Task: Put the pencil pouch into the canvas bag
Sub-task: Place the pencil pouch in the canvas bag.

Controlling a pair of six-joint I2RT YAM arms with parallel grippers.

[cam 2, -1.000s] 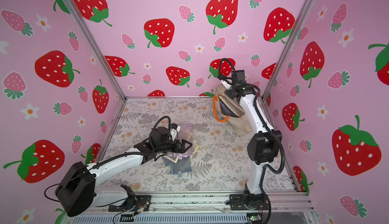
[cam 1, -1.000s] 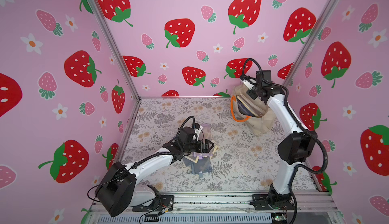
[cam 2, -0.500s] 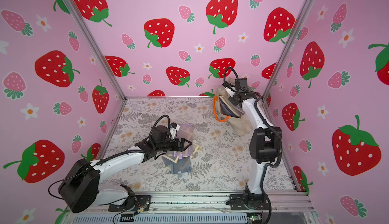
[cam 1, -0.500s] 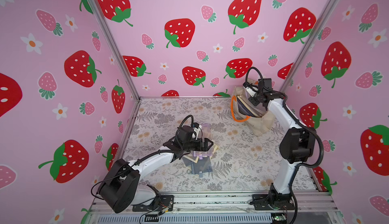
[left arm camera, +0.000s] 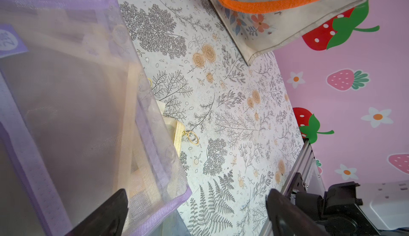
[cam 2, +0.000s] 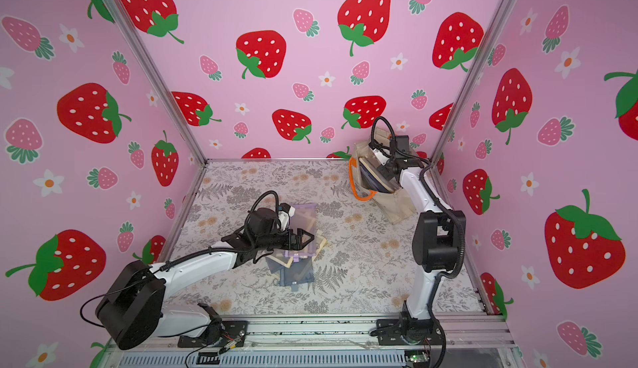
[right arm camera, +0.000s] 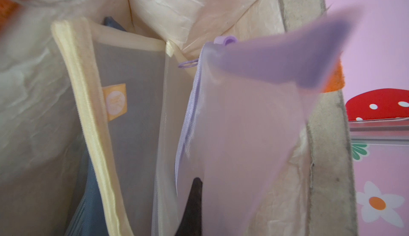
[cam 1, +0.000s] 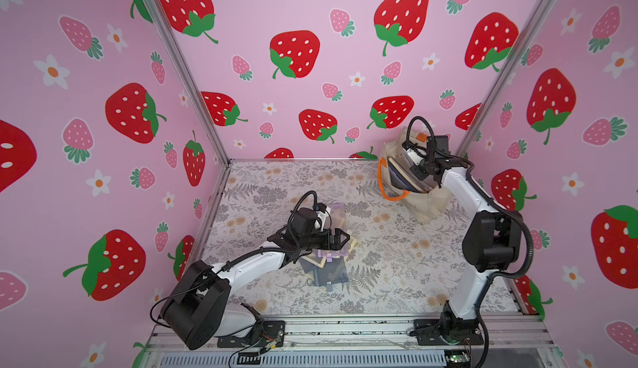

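Observation:
The cream canvas bag [cam 1: 428, 204] with orange handles [cam 1: 383, 186] stands at the back right, shown in both top views. My right gripper [cam 1: 416, 171] reaches into its mouth. In the right wrist view that gripper [right arm camera: 199, 203] is shut on a translucent purple pencil pouch [right arm camera: 243, 124], and only one dark finger [right arm camera: 194, 201] shows. A yellow-edged pouch [right arm camera: 132, 113] stands inside the bag [right arm camera: 33, 91] beside it. Mid-mat, my left gripper [cam 1: 345, 238] hovers open over a pile of pouches. One fingertip [left arm camera: 110, 212] is over the purple mesh pouch [left arm camera: 77, 113], the other over bare mat.
The pile holds a purple mesh pouch [cam 1: 336, 212], a cream pouch [cam 1: 353, 243] and a grey-blue pouch [cam 1: 329, 274]. Strawberry-print walls close in three sides. A metal rail [cam 1: 345, 328] runs along the front edge. The floral mat [cam 1: 397, 262] lies between pile and bag.
My right gripper has dropped a little lower into the bag's mouth with the purple pouch. The left gripper has stayed put over the pile, still open.

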